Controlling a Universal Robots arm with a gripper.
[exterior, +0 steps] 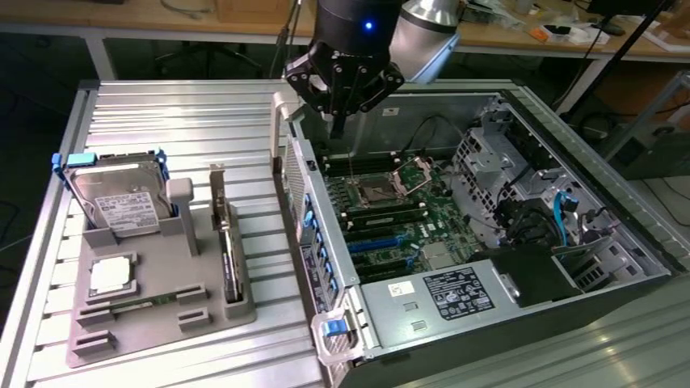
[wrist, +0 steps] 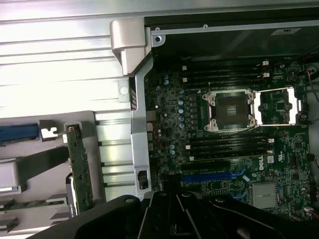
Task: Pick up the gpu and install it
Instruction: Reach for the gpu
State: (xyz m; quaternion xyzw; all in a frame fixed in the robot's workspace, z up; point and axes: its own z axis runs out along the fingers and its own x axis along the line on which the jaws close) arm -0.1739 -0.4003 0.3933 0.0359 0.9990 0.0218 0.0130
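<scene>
Gripper [exterior: 338, 133] closed above computer case [exterior: 464, 105]; gpu [exterior: 228, 255] stands in grey holder [exterior: 151, 267].

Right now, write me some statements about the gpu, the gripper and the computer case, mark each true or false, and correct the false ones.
1. The gpu stands on edge in the grey holder. True.
2. The gripper holds the gpu. False: it is shut on nothing, above the open computer case.
3. The hard drive sits inside the case. False: it stands in the grey holder, towards the exterior view's left.
4. The case is open on one side, with the motherboard exposed. True.
</scene>
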